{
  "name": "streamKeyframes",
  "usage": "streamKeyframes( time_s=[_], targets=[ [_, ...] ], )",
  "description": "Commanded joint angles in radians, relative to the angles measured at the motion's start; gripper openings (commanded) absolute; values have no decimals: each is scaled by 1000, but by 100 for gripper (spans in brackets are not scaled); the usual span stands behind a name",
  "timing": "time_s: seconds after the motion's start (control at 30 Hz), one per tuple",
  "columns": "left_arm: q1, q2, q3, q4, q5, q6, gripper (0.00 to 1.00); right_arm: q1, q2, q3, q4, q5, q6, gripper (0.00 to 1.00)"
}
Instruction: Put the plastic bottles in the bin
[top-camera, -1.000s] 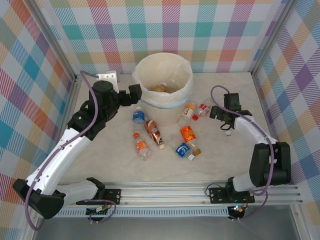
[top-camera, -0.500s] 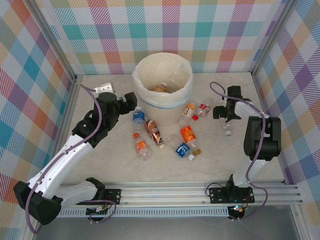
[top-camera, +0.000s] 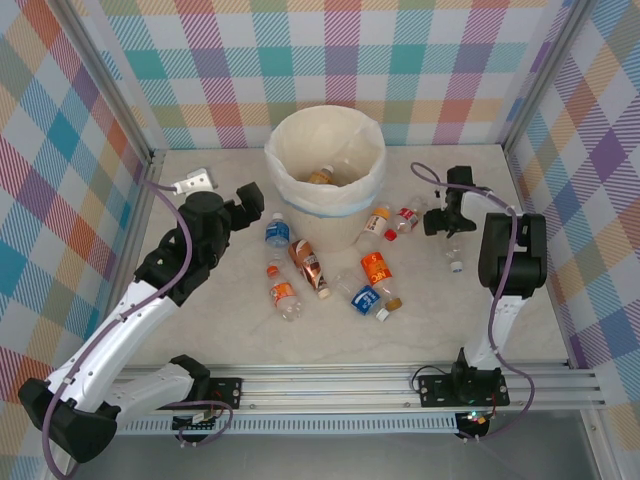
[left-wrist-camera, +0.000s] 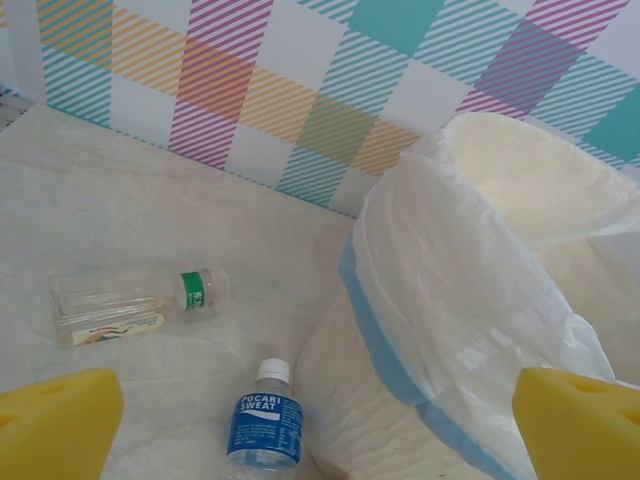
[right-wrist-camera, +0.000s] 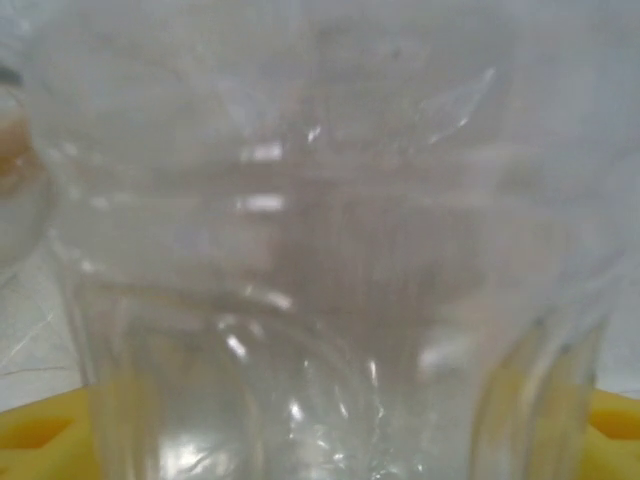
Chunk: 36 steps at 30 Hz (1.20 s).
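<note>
Desk (top-camera: 330, 335) carrying your bin (top-camera: 372, 150) at back centre, orange-labelled bottle (top-camera: 320, 177) lying inside. Left hand (top-camera: 256, 200) hovering beside bin, fingers standing wide apart. Right hand (top-camera: 440, 218) straddling clear bottle (right-wrist-camera: 320, 250); cannot tell whether it is gripping. Plastic bottles (top-camera: 375, 268) lying scattered before bin.

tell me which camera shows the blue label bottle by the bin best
The left wrist view. The blue label bottle sits close there, beside the bin, with its white cap and Pocari Sweat label readable. The top external view shows it small, at the bin's left side, with only the blue label colour clear.
</note>
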Motion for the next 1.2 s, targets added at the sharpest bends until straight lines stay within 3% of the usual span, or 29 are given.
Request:
streamKeyframes(
  time_s=[0.0, 0.13, 0.33, 0.67, 1.0, 1.17],
  targets=[
    [5, 8, -11, 28, -17, -22, 100, -6, 26, 33, -25, 25, 2, 77],
    [10, 15, -11, 25, -13, -30, 100, -5, 1, 14, -9, 14, 10, 66],
    [17, 19, -21, 26, -7, -43, 100, -5, -64, -47, 24, -1, 30, 61],
    [39, 27, -38, 29, 25, -70, 100, -5, -191, -166, 76, -15, 58, 58],
    [69, 23, -64, 39, 59, -101, 100, -5, -411, -290, 191, -81, 100, 54],
    [86, 25, -81, 48, 72, -111, 100, -6, -550, -342, 245, -205, 100, 52]
  ],
)
